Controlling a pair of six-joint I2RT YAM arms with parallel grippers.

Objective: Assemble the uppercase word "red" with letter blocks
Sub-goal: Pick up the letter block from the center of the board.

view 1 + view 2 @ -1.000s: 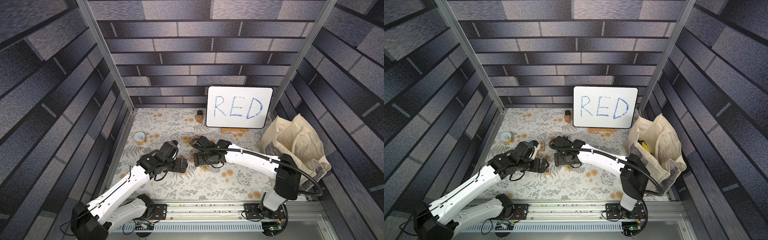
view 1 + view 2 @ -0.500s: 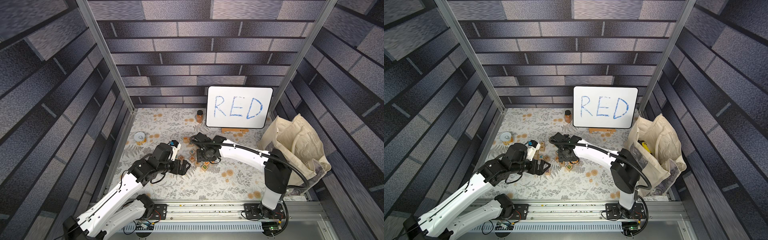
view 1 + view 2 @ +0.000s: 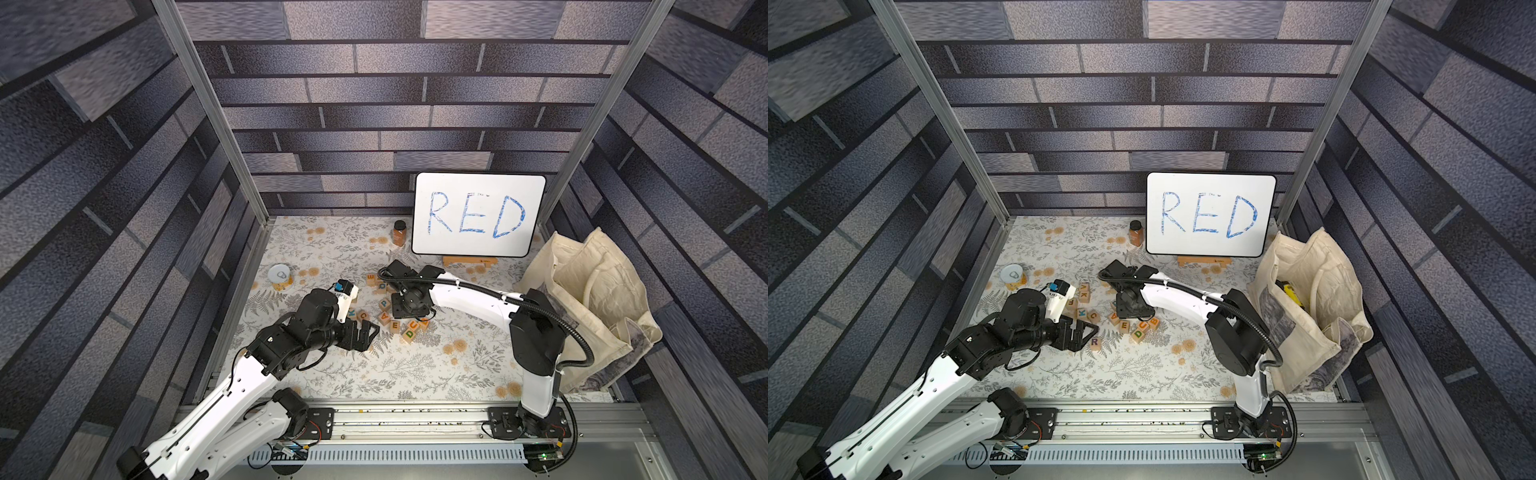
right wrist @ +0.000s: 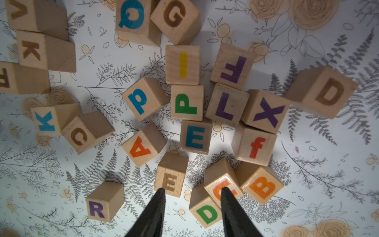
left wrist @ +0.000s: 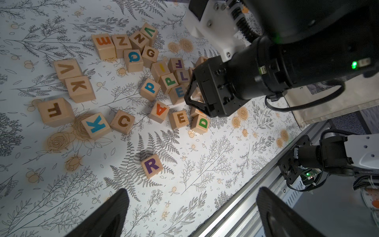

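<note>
Right claw (image 4: 193, 190) has narrowed — jaws far closer together than before.

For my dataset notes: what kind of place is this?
Probably a robot test booth, not a real room: printed brick-pattern walls on aluminium posts, the left arm and right arm mounted on a metal rail, and a flower-print tabletop.

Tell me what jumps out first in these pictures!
The white board with RED scrawled in blue, standing at the back. Next, the jumble of wooden letter blocks in the middle of the flowery table, with the right gripper poised over them. One purple R block sits apart, nearer the front.
</note>
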